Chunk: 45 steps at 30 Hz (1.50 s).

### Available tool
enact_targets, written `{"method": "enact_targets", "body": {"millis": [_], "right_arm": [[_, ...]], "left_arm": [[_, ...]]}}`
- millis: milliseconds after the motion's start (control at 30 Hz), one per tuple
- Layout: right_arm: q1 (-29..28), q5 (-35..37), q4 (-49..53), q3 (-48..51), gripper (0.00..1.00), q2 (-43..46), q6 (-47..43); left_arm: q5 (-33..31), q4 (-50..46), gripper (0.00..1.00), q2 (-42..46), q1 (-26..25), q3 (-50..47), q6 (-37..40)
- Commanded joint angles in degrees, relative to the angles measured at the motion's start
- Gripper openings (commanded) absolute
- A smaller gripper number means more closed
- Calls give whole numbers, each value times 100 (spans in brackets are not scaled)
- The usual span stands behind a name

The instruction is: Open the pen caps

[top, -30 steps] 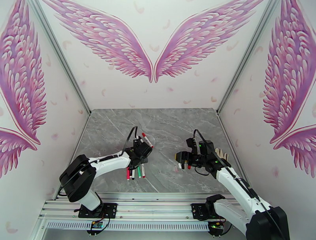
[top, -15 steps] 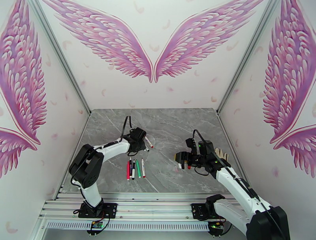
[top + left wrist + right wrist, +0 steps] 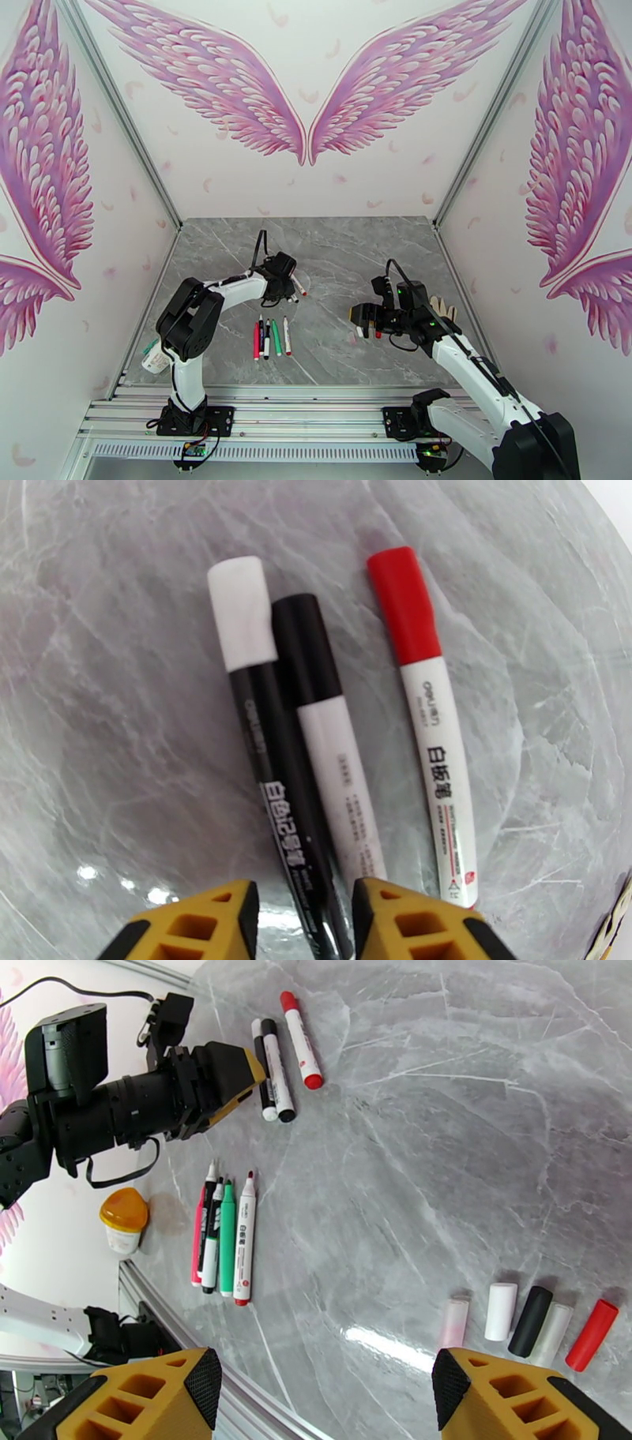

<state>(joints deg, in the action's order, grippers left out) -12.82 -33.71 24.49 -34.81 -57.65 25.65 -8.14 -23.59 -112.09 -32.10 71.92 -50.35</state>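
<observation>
Three capped pens lie side by side: a black barrel with a white cap (image 3: 241, 610), a white barrel with a black cap (image 3: 304, 650), and a white barrel with a red cap (image 3: 404, 602). My left gripper (image 3: 304, 926) hangs low over their near ends, slightly open, with the black barrel's end in the gap between its fingers. Several uncapped pens (image 3: 223, 1232) lie in a row nearer the arms. Loose pen caps (image 3: 529, 1321) in pink, white, black and red sit in a row just ahead of my right gripper (image 3: 332, 1402), which is wide open and holds nothing.
A small white tub with an orange lid (image 3: 124, 1216) stands at the table's left edge beside the left arm (image 3: 189, 316). The grey marble table (image 3: 347, 253) has free room in its middle and back. Side walls close in on both sides.
My left gripper has moved from above the row of uncapped pens toward the back, over the three capped pens. Its elbow swung in. The right arm has stayed put.
</observation>
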Motion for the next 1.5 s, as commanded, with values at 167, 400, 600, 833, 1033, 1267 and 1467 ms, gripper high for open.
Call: {"method": "enact_targets", "body": {"millis": [167, 400, 600, 833, 1033, 1267, 1467], "right_arm": [[-53, 101, 24, 62, 76, 34, -42], [-49, 72, 51, 18, 76, 9, -51], [-51, 114, 121, -5, 76, 26, -42], [-46, 133, 144, -17, 76, 31, -34], [-54, 185, 177, 0, 76, 60, -43], [-47, 213, 174, 58, 76, 103, -52], [-53, 170, 183, 61, 76, 144, -34]], "left_arm": [[-93, -153, 33, -182, 89, 358, 47], [-232, -251, 31, -230, 197, 341, 121], [-192, -342, 29, -295, 318, 340, 261], [-208, -502, 29, -371, 525, 389, 558], [-248, -1065, 27, -674, 604, 826, 1098], [-293, -1436, 25, -924, 696, 1108, 1267], [-263, -1444, 20, -812, 726, 1051, 1238]]}}
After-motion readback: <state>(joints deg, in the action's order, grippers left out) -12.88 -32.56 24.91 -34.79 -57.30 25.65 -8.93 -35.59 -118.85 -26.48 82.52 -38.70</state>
